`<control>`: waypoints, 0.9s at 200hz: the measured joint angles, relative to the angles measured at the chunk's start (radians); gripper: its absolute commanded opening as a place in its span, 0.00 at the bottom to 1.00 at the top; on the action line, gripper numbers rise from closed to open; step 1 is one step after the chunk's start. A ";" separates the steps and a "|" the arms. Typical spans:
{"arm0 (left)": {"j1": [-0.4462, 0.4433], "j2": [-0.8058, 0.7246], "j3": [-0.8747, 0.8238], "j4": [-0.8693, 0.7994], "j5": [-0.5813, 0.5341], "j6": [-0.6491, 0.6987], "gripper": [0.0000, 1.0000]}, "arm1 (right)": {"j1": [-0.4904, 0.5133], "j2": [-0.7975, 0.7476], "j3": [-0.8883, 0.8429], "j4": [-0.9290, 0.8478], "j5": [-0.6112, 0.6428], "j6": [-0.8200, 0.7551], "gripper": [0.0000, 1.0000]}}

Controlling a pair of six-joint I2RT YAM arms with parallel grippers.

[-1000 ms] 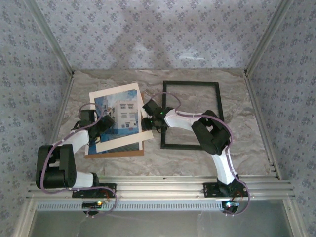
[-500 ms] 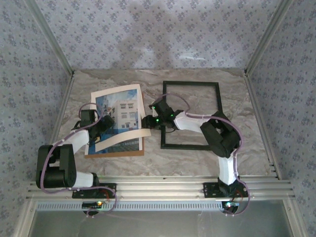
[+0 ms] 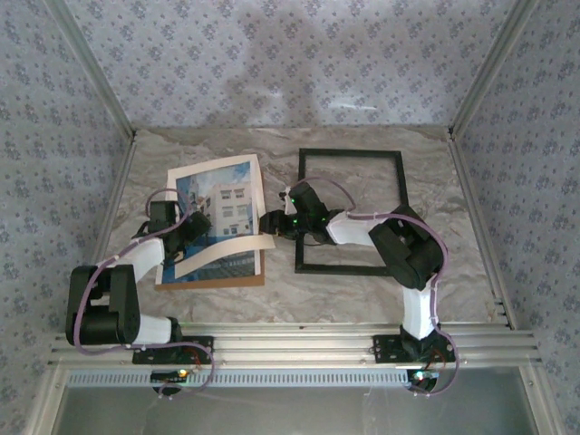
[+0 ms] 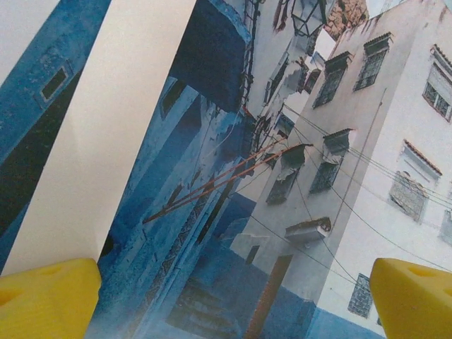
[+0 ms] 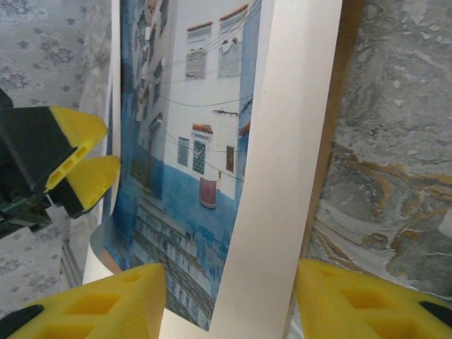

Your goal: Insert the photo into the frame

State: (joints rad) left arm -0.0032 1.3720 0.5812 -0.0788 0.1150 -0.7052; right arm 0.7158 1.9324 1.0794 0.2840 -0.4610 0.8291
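Now my right end effector (image 3: 268,223) has spread its jaws, letting go — the photo (image 3: 222,204) settles curled, still outside the frame (image 3: 353,151).

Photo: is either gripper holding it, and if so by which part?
No firm hold shows. The right gripper straddles the white border of the photo, fingers apart; the left gripper hangs open over it.

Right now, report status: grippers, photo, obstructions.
Left gripper open, over the photo. Right gripper open, straddling its right edge. Photo on the backing board, near edge curled up. Frame beside it, under the right arm.
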 measured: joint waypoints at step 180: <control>-0.010 0.006 0.007 0.000 -0.005 0.002 0.99 | -0.023 -0.025 -0.082 0.261 -0.114 0.195 0.39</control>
State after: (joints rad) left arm -0.0135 1.3785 0.5884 -0.0792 0.1097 -0.7033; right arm 0.6933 1.9072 0.9970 0.5453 -0.5755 1.0245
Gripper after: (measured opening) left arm 0.984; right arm 0.421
